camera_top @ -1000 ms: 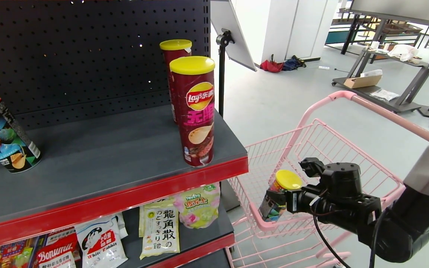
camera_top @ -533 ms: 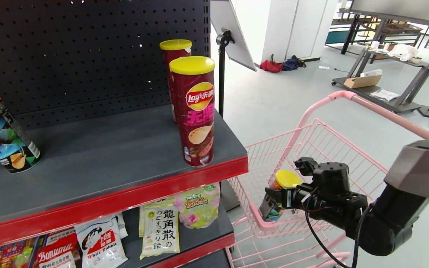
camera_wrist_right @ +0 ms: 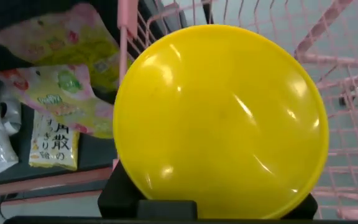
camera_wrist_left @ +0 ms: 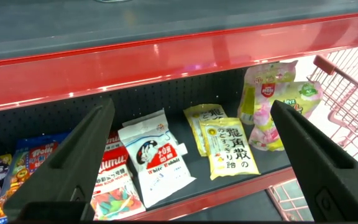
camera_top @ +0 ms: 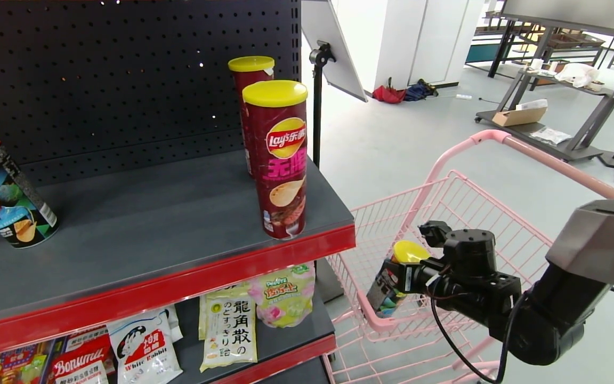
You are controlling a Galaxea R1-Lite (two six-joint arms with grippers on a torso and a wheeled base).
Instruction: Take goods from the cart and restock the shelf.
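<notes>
We should lift the chip can [camera_top: 382, 300] clear of the pink cart's [camera_top: 499, 140] rim, then carry it upright over the upper shelf's [camera_top: 168, 213] red front edge and set it beside the red chip cans [camera_top: 280, 165]. Our right gripper [camera_top: 396, 277] is clamped on the can's body just under its yellow lid. The can leans slightly above the cart corner nearest the shelf.

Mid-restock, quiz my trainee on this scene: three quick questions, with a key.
1. True or false: the right gripper holds a yellow-lidded can.
2. How many red cans stand on the top shelf? A) one B) two C) four
3. Fill in: the left gripper has its fingers ___.
Key: 1 true; 2 B; 3 open.
</notes>
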